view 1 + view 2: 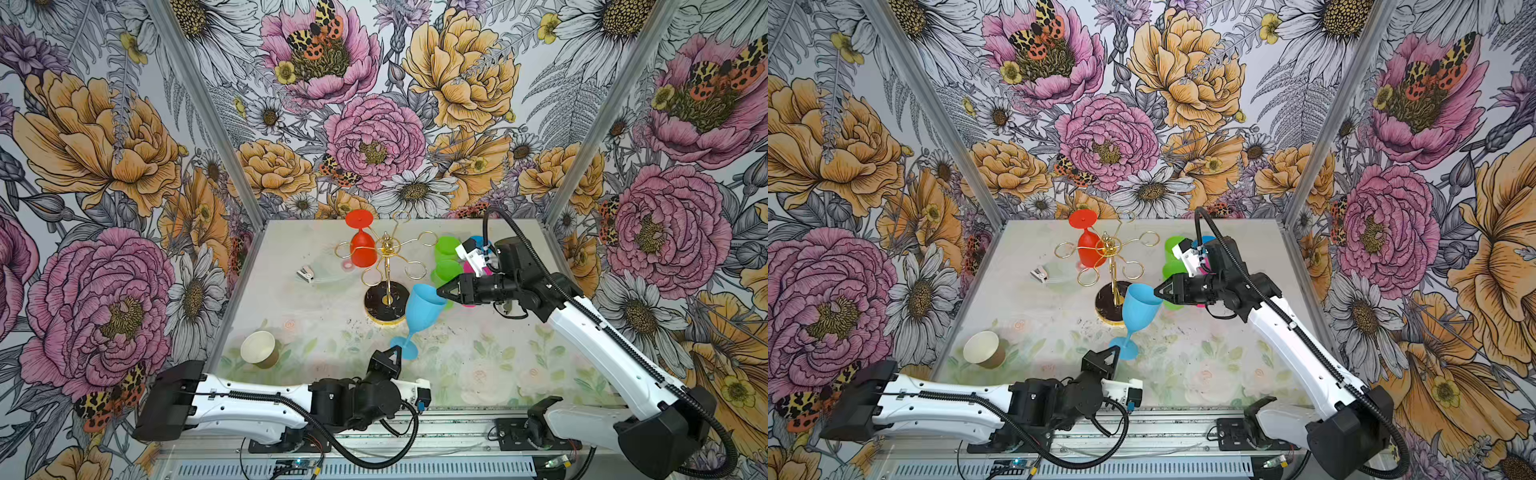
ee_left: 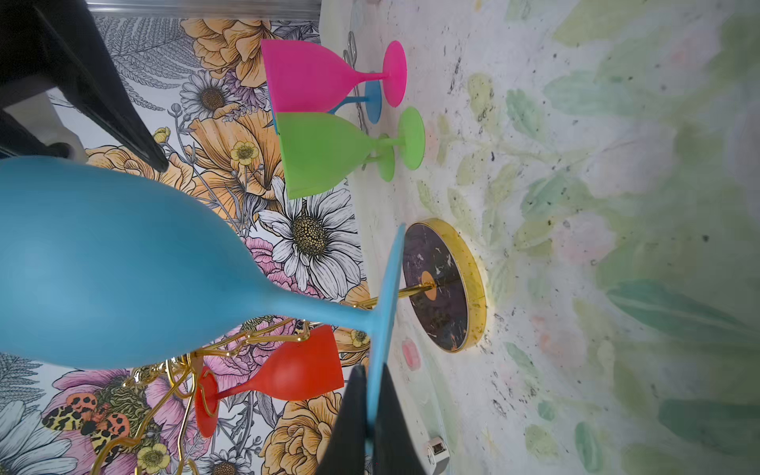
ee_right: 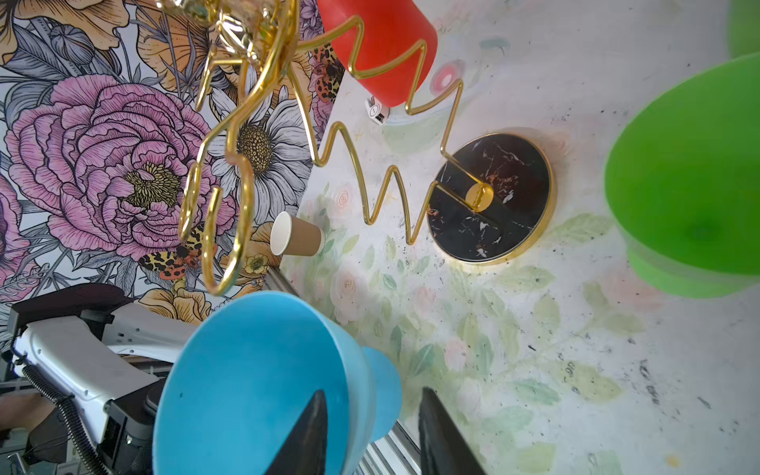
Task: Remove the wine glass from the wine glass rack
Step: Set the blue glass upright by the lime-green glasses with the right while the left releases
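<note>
1. At the foot of the blue wine glass (image 1: 424, 309), the left gripper (image 1: 394, 353) is clamped tight on the disc's edge. It carries the glass mouth-up but leaning.
2. At 3 o'clock on the bowl's rim, the right gripper (image 1: 439, 293) straddles the wall with one finger inside and one outside. Its jaws stand apart with a gap on the outer side, so no second grip is made yet.
3. Off the wine glass rack (image 1: 374, 305) already, this glass is held in the air just beside the round base, at about 5 o'clock from it.
4. At about 11 o'clock from the pole, a red wine glass (image 1: 363, 249) hangs upside down from a loop arm.
5. This looks like a handover. The right jaws should close squarely on the wall just below the lip, and gently, since a thin rim may flex or slip. The left should release only once that hold is firm. The bowl should be kept clear of the nearest loop arm and of the green glasses (image 1: 446, 251) at 3 o'clock from the rack.
</note>
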Action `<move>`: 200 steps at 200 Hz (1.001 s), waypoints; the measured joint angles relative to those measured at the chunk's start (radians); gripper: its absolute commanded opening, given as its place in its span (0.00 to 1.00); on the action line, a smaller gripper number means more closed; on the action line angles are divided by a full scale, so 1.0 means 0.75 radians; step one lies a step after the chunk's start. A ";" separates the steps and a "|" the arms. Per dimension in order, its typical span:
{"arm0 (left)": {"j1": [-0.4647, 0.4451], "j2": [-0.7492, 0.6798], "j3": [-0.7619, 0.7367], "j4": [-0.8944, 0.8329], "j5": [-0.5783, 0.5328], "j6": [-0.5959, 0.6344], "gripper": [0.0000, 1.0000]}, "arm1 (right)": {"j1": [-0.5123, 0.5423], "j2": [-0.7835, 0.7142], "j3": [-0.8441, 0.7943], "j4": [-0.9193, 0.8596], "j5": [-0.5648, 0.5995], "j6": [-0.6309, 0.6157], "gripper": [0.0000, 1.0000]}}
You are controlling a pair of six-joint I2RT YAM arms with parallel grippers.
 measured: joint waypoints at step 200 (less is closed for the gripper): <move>0.010 -0.086 -0.128 0.124 -0.092 0.167 0.62 | 0.049 0.069 0.041 -0.074 0.047 -0.081 0.00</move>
